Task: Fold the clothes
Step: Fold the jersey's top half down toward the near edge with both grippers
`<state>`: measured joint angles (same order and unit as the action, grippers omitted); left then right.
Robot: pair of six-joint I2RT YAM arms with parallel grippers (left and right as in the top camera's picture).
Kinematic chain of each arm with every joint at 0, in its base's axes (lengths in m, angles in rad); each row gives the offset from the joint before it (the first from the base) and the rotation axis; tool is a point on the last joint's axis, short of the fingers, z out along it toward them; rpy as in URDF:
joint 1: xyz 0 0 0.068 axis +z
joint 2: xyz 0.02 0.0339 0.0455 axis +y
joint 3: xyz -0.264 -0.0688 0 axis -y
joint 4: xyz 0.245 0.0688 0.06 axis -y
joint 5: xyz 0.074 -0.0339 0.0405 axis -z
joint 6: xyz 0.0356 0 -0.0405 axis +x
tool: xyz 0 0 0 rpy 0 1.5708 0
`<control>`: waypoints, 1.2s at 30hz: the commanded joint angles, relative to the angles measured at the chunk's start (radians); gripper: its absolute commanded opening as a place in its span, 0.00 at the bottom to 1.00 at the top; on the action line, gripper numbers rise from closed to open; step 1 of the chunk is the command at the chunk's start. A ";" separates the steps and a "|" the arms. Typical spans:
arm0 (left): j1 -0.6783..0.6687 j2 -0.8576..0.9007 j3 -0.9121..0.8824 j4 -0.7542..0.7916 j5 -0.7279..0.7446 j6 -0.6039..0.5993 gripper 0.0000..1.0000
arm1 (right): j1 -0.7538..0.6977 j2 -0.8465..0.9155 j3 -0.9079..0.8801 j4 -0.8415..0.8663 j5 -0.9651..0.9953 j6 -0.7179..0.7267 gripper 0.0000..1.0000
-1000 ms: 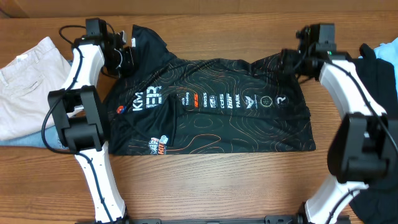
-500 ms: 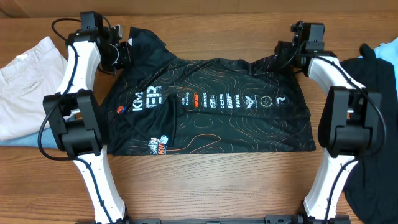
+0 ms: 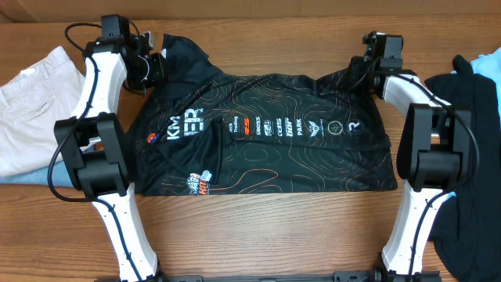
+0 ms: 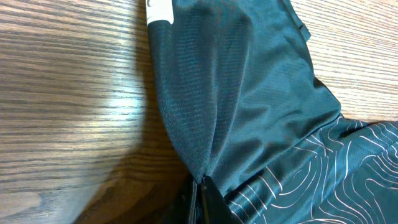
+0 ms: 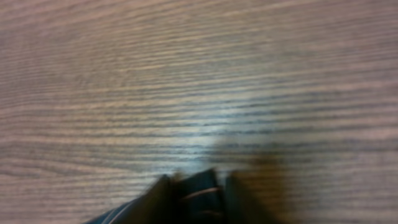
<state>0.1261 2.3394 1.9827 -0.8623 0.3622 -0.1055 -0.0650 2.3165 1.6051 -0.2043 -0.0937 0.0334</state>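
Jersey position: the jersey (image 3: 266,137) lies spread flat mid-surface, print side up, on the wooden surface (image 3: 258,235).
Long axis: it runs from 9 o'clock to 3 o'clock, with the sleeve and neck end toward 9 and the lettering read across that line.
Left gripper: the left gripper (image 3: 156,66) sits at the jersey's 10 o'clock corner. Its jaws are pinched tight on a ridge of plain black cloth, which the left wrist view shows gathered into its fingertips.
Right gripper: the right gripper (image 3: 356,72) sits at the 2 o'clock corner, low on the surface. The wrist view is blurred, with a scrap of line-patterned cloth between narrow jaws. Whether it is clamped I cannot tell.
Relation for the next move: both far corners are at the grippers, and the free hem lies toward 6 o'clock, by the arm bases. The fold likely carries the 12 o'clock edge down toward 6.
Nearer arm: neither, as each gripper has its own corner.
Count: one jersey and two grippers. A white cloth lies on a light-blue one at 9 o'clock. Dark garments (image 3: 473,102) are piled at 3 o'clock, number unclear.
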 commanded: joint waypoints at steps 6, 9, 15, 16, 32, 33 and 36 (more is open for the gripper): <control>-0.003 -0.022 0.000 -0.001 -0.007 -0.007 0.04 | -0.002 0.020 0.019 -0.021 0.029 0.000 0.04; -0.002 -0.022 0.000 -0.001 -0.007 -0.007 0.04 | -0.003 0.020 0.019 -0.032 0.074 0.020 0.04; 0.000 -0.023 0.001 -0.002 -0.007 -0.006 0.04 | -0.003 0.005 0.034 -0.054 0.109 0.042 0.04; 0.000 -0.025 0.001 -0.001 -0.007 -0.006 0.04 | -0.003 -0.006 0.042 -0.066 0.128 0.050 0.04; 0.007 -0.148 0.001 -0.029 -0.093 -0.007 0.04 | -0.004 -0.251 0.106 -0.280 0.272 0.071 0.04; 0.011 -0.159 0.001 -0.039 -0.093 -0.007 0.04 | -0.004 -0.262 0.106 -0.299 0.280 0.071 0.04; 0.024 -0.181 0.001 -0.074 -0.098 -0.007 0.04 | -0.004 -0.301 0.106 -0.372 0.311 0.071 0.04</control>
<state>0.1314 2.2204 1.9827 -0.9154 0.2943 -0.1055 -0.0647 2.0777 1.6833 -0.5385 0.1558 0.0998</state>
